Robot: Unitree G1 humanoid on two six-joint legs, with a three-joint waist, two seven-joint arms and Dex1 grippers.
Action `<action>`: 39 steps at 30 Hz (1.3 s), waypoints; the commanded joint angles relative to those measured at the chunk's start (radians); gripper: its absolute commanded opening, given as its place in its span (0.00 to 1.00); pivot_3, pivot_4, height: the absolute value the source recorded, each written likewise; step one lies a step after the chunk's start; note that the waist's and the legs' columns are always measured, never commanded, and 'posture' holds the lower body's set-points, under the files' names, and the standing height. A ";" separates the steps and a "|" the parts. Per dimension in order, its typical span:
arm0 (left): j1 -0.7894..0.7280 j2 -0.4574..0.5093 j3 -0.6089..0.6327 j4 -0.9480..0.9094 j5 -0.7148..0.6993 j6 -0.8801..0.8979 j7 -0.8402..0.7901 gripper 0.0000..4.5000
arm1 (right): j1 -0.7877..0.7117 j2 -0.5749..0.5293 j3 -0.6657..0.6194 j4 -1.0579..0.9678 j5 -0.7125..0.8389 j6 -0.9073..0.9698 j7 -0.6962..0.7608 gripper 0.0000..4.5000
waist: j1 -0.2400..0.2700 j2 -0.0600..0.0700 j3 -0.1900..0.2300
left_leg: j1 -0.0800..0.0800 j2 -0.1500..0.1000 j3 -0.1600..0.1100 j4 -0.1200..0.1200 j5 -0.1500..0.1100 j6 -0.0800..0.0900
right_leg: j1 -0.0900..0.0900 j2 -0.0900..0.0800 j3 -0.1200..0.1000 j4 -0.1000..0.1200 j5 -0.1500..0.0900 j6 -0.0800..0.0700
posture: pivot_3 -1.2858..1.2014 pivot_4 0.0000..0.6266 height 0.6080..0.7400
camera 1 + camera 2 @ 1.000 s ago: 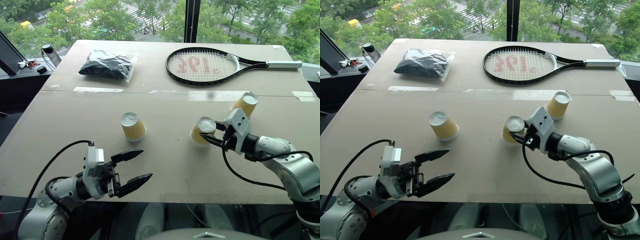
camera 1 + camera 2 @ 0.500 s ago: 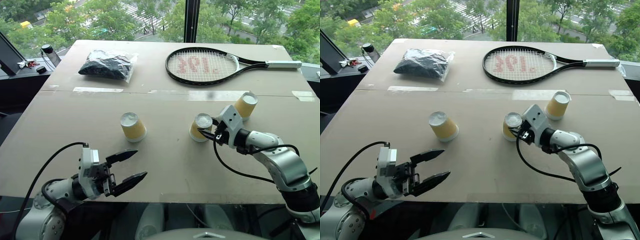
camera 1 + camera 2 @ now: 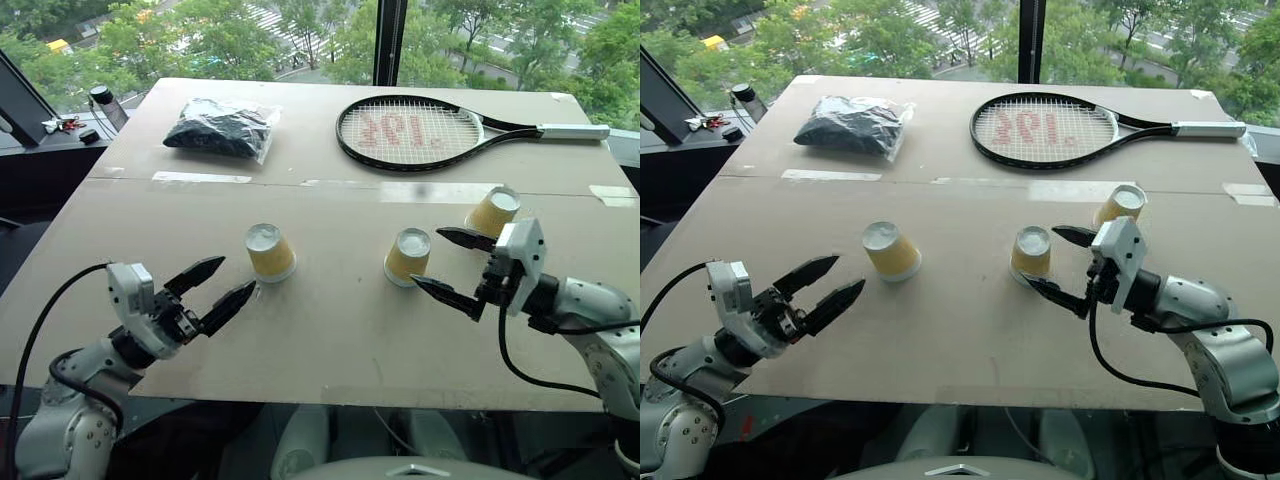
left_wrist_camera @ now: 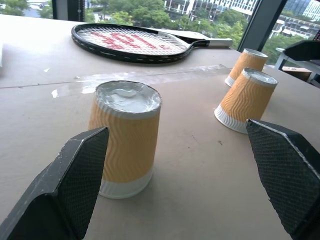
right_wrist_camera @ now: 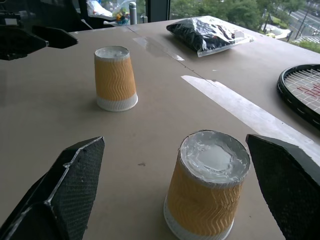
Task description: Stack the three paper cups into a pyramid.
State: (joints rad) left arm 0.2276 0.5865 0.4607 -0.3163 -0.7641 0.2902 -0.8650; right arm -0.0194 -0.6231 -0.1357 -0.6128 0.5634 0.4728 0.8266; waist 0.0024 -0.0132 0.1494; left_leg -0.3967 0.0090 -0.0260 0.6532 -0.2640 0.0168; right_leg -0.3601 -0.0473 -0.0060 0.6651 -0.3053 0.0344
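Since a second ago, the right gripper has let go of the middle yellow-tan ribbed paper cup with a white base and drawn back from it to the right — its two black fingers, then pinched on the cup's side, now stand spread wide, one tip to each side of the cup and short of it, touching nothing. That middle cup stands upside down on the beige board tabletop, upright rather than tilted as it was a second ago. Meanwhile the left gripper has swung outward to the robot's left and forward, so its open black fingers now point at the left yellow-tan paper cup, which stands upside down just beyond the fingertips; it holds nothing, and its jaws are as wide apart as before. Behind the right gripper, the third yellow-tan paper cup stands upside down near the strip of pale tape, in the same place as earlier and well apart from the left cup. Farther back lie a black-framed tennis racket with a white grip and a clear plastic bag of dark material — neither has shifted.
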 commanded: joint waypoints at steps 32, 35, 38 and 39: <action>-0.405 0.117 -0.241 0.313 0.236 0.009 -0.132 0.44 | 0.358 0.006 -0.050 -0.212 0.002 -0.266 0.006 1.00 | 0.006 -0.001 0.000 | 0.002 -0.001 0.001 0.001 0.000 0.000 | 0.000 0.000 0.001 0.004 0.000 0.000 | 0.52 0.24 1.00; -0.391 0.118 -0.213 0.297 0.193 0.008 -0.171 0.44 | 0.358 0.005 -0.049 -0.213 0.002 -0.266 0.002 1.00 | 0.008 -0.001 0.000 | 0.002 -0.001 0.000 0.001 0.000 0.000 | 0.000 0.000 0.001 0.004 0.000 0.000 | 0.52 0.24 1.00; -0.386 0.121 -0.181 0.303 0.184 -0.017 -0.181 0.66 | 0.355 0.004 -0.048 -0.212 0.005 -0.264 -0.001 1.00 | 0.008 -0.001 0.000 | 0.002 -0.001 0.001 0.001 0.000 0.000 | 0.000 0.000 0.001 0.004 0.000 0.000 | 0.52 0.24 1.00; -0.387 0.122 -0.176 0.307 0.183 -0.019 -0.181 0.73 | 0.352 0.005 -0.046 -0.211 0.005 -0.263 -0.003 1.00 | 0.008 -0.001 0.000 | 0.002 -0.001 0.001 0.001 0.000 0.000 | 0.000 0.000 0.001 0.004 0.000 0.000 | 0.52 0.24 1.00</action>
State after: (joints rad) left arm -0.1590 0.6976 0.2492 -0.0053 -0.5719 0.2903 -1.0356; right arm 0.3370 -0.6174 -0.1742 -0.7989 0.5581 0.2268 0.8310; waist 0.0109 -0.0141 0.1491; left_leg -0.3947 0.0084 -0.0256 0.6542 -0.2638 0.0165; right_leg -0.3598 -0.0471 -0.0055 0.6689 -0.3053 0.0345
